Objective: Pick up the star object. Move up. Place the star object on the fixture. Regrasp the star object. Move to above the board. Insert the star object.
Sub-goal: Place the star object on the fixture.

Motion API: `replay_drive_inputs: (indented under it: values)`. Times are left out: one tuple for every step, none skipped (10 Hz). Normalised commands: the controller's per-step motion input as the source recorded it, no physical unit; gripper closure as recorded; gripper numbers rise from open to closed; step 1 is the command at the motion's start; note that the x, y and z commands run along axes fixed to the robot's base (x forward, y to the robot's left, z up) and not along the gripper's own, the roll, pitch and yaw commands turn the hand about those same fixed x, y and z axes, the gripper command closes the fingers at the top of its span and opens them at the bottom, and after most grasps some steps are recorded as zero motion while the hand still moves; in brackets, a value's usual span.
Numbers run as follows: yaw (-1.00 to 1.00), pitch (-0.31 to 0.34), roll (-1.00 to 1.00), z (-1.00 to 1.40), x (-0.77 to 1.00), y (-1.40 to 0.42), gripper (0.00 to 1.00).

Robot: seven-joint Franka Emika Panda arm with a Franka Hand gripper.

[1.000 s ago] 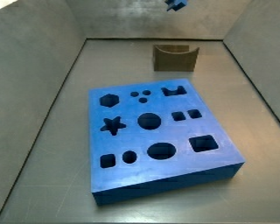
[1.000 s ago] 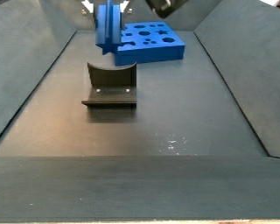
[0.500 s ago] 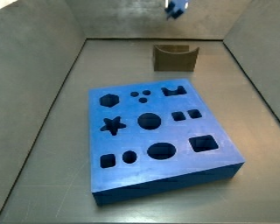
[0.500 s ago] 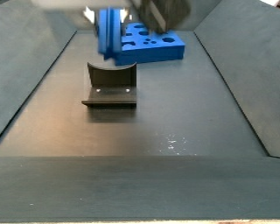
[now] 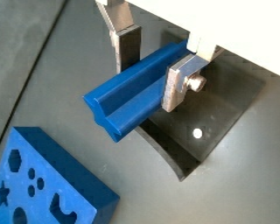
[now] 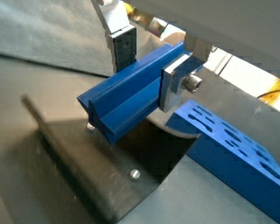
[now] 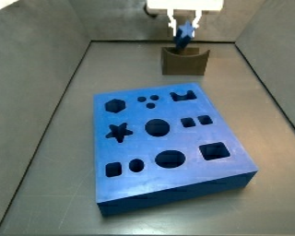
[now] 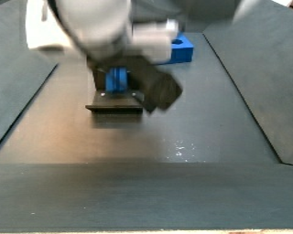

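Observation:
My gripper (image 5: 152,61) is shut on the blue star object (image 5: 129,98), a long bar with a star-shaped end. It hangs just above the dark fixture (image 5: 213,114). The same hold shows in a wrist view (image 6: 150,66), with the star object (image 6: 122,101) over the fixture (image 6: 78,171). In a side view the gripper (image 7: 183,28) holds the piece (image 7: 182,39) right over the fixture (image 7: 183,61) at the far end. In a side view (image 8: 118,78) the arm blurs and hides part of the fixture (image 8: 113,108). The blue board (image 7: 169,146) with its star hole (image 7: 117,132) lies nearer.
The board has several other shaped holes. It also shows in both wrist views (image 5: 43,184) (image 6: 236,157) and behind the arm in a side view (image 8: 183,50). Sloped grey walls (image 7: 40,111) enclose the floor.
The gripper has come down with the star object from the top of the frame to just above the fixture. The board has not moved.

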Motion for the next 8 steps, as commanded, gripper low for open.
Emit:
replay_drive_inputs:
  values:
    - [-0.12,0.007,-0.48,-1.00,0.19,0.13,1.00]
    - [-0.10,0.004,-0.28,-0.76,0.16,0.10,1.00]
    - [-0.09,-0.002,-0.23,-0.63,0.13,0.08,1.00]
    - [-0.08,-0.015,-0.14,-0.41,0.08,0.10,1.00]
    - [-0.07,-0.030,-0.11,-0.42,0.06,0.09,1.00]
    - [-0.06,-0.030,-0.10,-0.42,0.06,0.08,1.00]
    - [-0.05,-0.030,-0.10,-0.42,0.06,0.08,1.00]
    - [0.00,0.000,0.00,0.00,0.00,0.00,0.00]
